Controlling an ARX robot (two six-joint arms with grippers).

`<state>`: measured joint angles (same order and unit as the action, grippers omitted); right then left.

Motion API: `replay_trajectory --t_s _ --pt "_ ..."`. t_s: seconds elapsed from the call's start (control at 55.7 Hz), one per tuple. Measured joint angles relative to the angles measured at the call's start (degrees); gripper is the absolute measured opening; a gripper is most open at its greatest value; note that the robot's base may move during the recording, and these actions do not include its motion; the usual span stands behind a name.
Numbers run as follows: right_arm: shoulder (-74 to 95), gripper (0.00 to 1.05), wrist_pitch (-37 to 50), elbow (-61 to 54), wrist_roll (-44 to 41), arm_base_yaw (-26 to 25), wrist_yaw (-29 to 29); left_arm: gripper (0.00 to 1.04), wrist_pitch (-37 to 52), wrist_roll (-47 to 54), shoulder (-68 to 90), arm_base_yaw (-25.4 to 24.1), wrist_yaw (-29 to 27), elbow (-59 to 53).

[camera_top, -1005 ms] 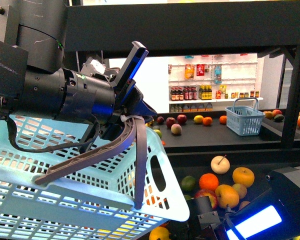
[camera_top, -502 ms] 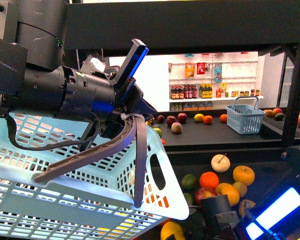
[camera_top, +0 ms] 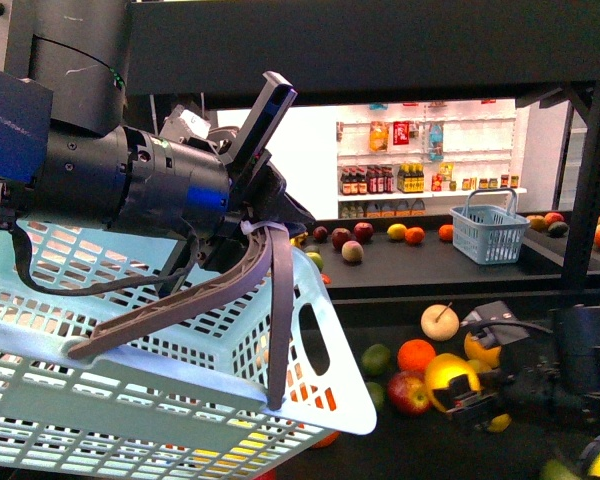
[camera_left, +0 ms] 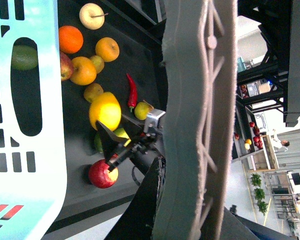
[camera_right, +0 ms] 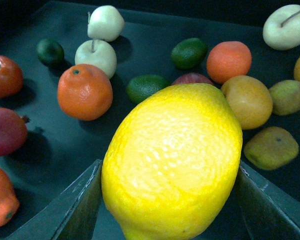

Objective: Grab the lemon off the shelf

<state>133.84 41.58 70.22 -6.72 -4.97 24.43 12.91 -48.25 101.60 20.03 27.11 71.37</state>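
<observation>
Lifted the lemon (camera_top: 450, 378) since half a second ago: then low at the bottom of the front view, now higher and further right, over the lower tray of the shelf (camera_top: 380, 455), on the near side of the fruit pile toward the tray's front edge. Brought the right gripper (camera_top: 462, 398) up with it. Gripping the lemon there, fingers (camera_right: 72, 207) pressed to both its sides, spread as wide as the fruit. Hangs just beside a red apple (camera_top: 408, 392), below an orange (camera_top: 417, 355) in the front view. Cannot tell any contact with the tray. Keeps the left gripper (camera_top: 263, 232) clamped on the basket handle (camera_top: 265, 300), with the blue basket (camera_top: 130, 400) tilted at the left, same as before.
</observation>
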Motion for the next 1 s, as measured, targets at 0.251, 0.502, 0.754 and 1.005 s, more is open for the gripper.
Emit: replay_trajectory --t_s 0.251,0.502,0.754,1.005 --pt "-15.6 0.71 1.5 -6.8 8.1 2.0 2.6 0.09 0.0 0.0 0.0 0.0 0.0 0.0" --pt "-22.6 0.71 0.8 -6.9 15.9 10.7 2.5 0.09 0.0 0.0 0.0 0.0 0.0 0.0" --pt "-19.6 0.71 -0.3 -6.7 17.1 17.1 0.7 0.09 0.0 0.0 0.0 0.0 0.1 0.0" --pt "-12.2 0.71 -0.8 -4.0 17.3 20.9 -1.7 0.09 0.0 0.0 0.0 0.0 0.0 0.0"
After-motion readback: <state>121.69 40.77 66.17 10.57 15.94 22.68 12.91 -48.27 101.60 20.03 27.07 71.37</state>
